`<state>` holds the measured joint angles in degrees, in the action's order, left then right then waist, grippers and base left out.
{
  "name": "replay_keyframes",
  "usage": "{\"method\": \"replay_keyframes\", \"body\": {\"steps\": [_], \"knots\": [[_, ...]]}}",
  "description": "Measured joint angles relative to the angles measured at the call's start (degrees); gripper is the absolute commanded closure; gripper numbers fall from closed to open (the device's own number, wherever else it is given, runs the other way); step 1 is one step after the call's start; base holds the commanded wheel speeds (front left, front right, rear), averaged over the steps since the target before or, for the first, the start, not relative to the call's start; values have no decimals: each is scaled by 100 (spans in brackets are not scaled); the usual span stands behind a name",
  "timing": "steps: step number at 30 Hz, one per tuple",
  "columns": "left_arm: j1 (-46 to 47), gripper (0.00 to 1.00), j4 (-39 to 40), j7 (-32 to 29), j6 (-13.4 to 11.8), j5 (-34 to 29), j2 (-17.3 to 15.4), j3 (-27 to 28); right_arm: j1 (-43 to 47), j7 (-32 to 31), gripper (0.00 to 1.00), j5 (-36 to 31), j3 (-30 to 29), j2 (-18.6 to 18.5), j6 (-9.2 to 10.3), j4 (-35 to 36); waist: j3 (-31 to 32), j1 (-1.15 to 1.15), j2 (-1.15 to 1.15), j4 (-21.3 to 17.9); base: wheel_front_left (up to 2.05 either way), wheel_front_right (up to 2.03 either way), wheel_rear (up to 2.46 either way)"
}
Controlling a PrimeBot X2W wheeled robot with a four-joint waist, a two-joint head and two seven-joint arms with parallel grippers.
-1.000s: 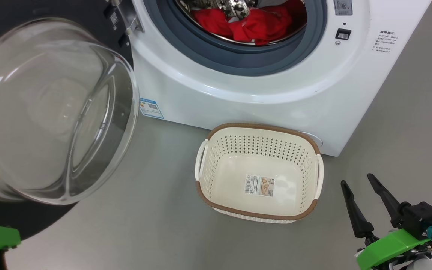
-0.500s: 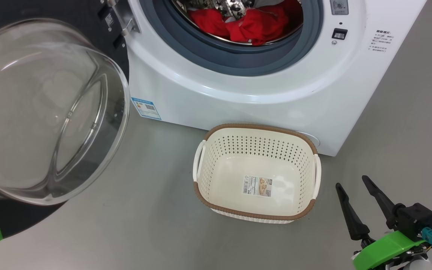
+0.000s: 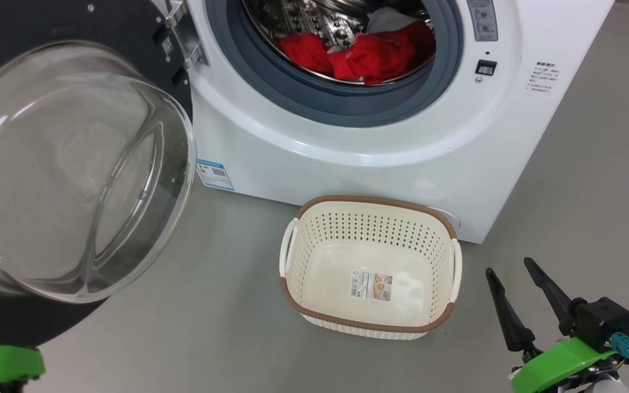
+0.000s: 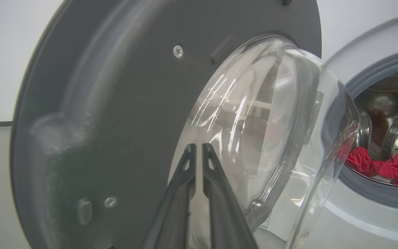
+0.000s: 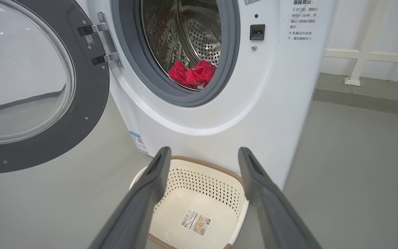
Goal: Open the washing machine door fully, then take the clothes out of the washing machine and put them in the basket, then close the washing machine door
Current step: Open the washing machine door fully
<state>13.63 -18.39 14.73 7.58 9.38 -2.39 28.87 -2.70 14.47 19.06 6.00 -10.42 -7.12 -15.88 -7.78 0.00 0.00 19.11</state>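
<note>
— Down beside the washing machine (image 3: 347, 164), the basket (image 3: 372, 199) waits empty, probably so the clothes (image 3: 363, 54) in the drum can drop straight in.
— Door (image 5: 92, 86) is wide open; left pincer (image 4: 196, 148) nearly together by its glass, right pincer (image 3: 508, 266) spread, empty.

Round black-rimmed glass-bowl door (image 3: 74, 169) stands open, left of big white front-loading washer (image 3: 320, 158). Red fabric clothes (image 3: 369, 54) in perforated steel drum (image 3: 303, 22). Cream perforated plastic basket (image 3: 380, 234) on floor (image 3: 227, 305), just before washer, right of door.
</note>
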Motion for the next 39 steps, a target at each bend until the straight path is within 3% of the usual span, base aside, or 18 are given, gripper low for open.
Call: {"method": "replay_keyframes", "body": {"steps": [4,8,9,11,12,13,39], "knots": [[-259,81,232,-1,0,151,36,-289,16,0,0,16,-2,18,0,-16,106,0,0,8,0,0,0],[-552,64,400,-1,0,237,44,-632,21,0,0,78,-5,27,0,-16,211,0,0,-1,0,0,0],[-620,53,458,0,0,242,49,-725,24,0,0,94,-12,34,0,-16,234,0,0,-9,0,0,0],[-749,16,570,-1,0,274,53,-948,41,0,0,113,-34,59,0,-15,279,0,0,-34,0,0,0],[-809,3,624,-1,0,276,57,-1054,50,0,0,113,-48,71,0,-12,297,0,0,-52,0,0,0],[-862,0,673,-1,0,304,62,-1132,60,0,0,113,-64,86,0,-5,314,0,0,-73,0,0,0],[-1129,0,787,-1,0,757,-15,-2586,169,0,0,154,-417,120,0,178,269,0,0,-1018,0,0,0]]}}
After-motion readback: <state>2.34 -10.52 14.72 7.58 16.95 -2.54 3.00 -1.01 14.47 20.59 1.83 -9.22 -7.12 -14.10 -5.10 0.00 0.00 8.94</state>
